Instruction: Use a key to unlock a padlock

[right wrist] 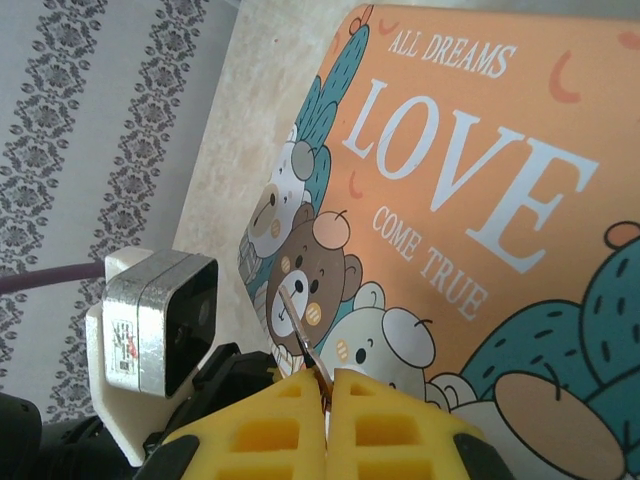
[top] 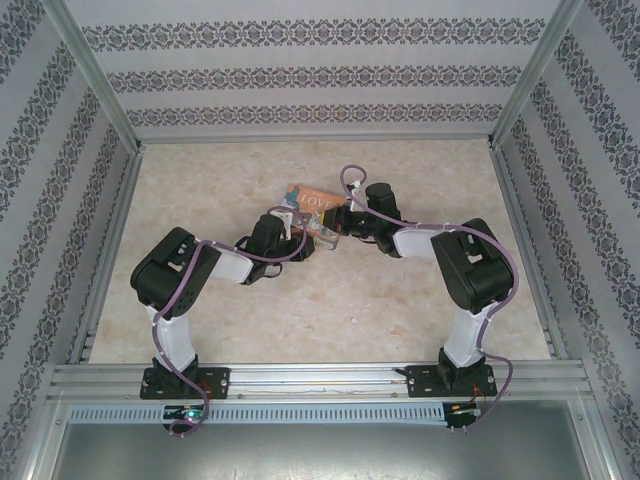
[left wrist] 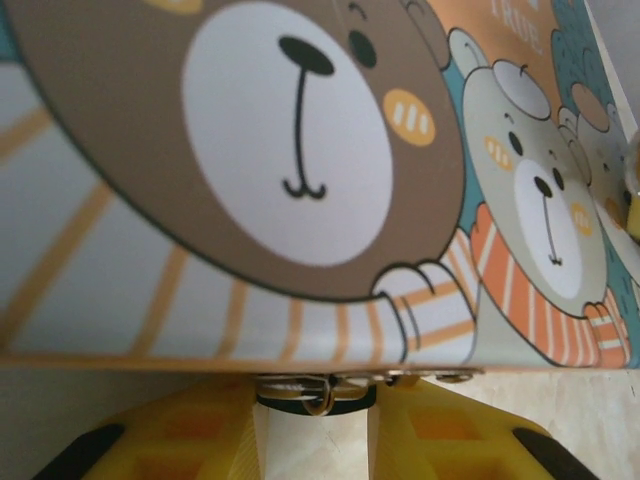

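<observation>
A flat tin (top: 312, 203) printed with "LOVE" and cartoon bears lies mid-table. Both grippers meet at its near edge. In the left wrist view the padlock (left wrist: 318, 396) hangs under the tin's edge (left wrist: 300, 362). It shows as a small dark body with a metal loop; its colour is lost in shadow. My left gripper (left wrist: 317, 425) has one yellow finger touching each end of that body. My right gripper (right wrist: 327, 378) is shut on the key (right wrist: 296, 322). The thin metal blade sticks out over the tin's bear picture (right wrist: 310, 290).
The left arm's wrist camera (right wrist: 160, 320) sits close to the left of my right fingers. Aluminium frame rails (top: 300, 375) run along the near edge, and patterned walls enclose the marble tabletop (top: 200, 190) on three sides.
</observation>
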{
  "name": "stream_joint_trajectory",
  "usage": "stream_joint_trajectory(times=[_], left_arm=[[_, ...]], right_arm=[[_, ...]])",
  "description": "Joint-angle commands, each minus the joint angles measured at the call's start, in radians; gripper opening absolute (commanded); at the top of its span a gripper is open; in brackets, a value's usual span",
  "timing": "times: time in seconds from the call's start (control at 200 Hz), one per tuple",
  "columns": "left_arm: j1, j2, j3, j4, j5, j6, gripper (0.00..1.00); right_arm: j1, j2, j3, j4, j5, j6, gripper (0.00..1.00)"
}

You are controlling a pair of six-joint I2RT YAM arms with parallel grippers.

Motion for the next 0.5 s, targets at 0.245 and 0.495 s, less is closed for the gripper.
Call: stream_joint_trajectory(times=[0.245,0.495], left_arm=[[-0.019,-0.089,0.037,-0.103,0.064,-0.050,0.26],[-0.020,-0.155,0.096,-0.268,0.125,-0.109,0.24]], right_arm=[[0.012,-0.211,-0.130,-0.038,0.074,-0.142,0.00],[0.047,-0.397,-0.296,-0.036,0.182,-0.298,0.00]])
